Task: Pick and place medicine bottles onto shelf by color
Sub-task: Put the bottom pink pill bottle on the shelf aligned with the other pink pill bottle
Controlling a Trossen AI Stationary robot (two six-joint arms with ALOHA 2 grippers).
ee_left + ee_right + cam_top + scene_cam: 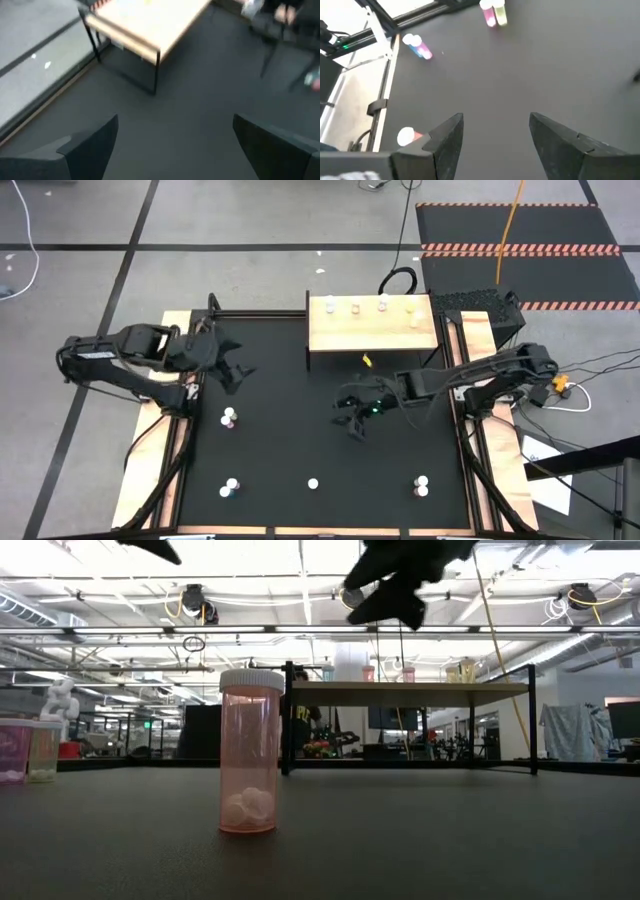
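Several medicine bottles (382, 305) with white caps stand on the light-wood shelf (372, 330) at the table's far edge. More stand on the black table: a pink and yellow pair (229, 418) at the left, two (231, 487) at the near left, an orange one (313, 484) at the near middle and two (421, 486) at the near right. My left gripper (235, 372) hangs open above the table's far left, with nothing between its fingers (90, 150). My right gripper (350, 418) hangs open over the table's middle, in front of the shelf, and is likewise empty (495, 135).
The shelf (410, 690) stands on thin black legs, with open space under it. The orange bottle (248, 752) stands close to the low camera. Pale wooden strips (150, 470) edge the table left and right. Bare black tabletop lies between the bottles.
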